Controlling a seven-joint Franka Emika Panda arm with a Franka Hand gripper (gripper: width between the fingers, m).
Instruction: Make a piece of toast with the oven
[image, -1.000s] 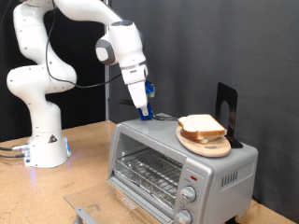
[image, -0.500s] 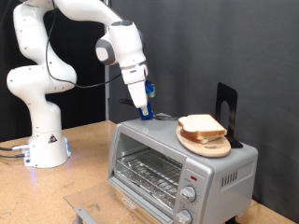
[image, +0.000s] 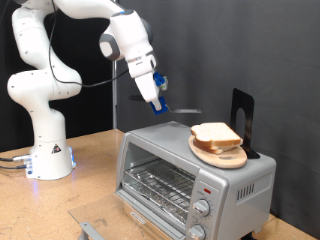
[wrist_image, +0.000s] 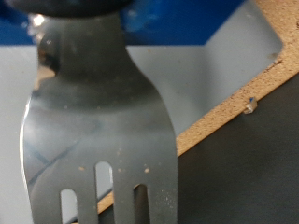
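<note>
In the exterior view, the gripper (image: 157, 103) is positioned above the oven (image: 195, 172), toward its left end, and is clenched on a metal spatula (image: 176, 109). To the right, the piece of toast (image: 216, 133) is stacked on a wooden plate (image: 221, 155) atop the oven.

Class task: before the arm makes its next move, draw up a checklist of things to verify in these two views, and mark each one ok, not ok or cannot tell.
1. Spatula in the hand: ok, held above the oven.
2. Piece of toast on the wooden plate: ok, stacked on a second slice.
3. Plate seated on the oven's roof: ok.
4. Oven door open: cannot tell, the glass front looks shut.
5. Wire rack free of bread: ok.
6. Spatula clear of the bread: ok, apart from it.
</note>
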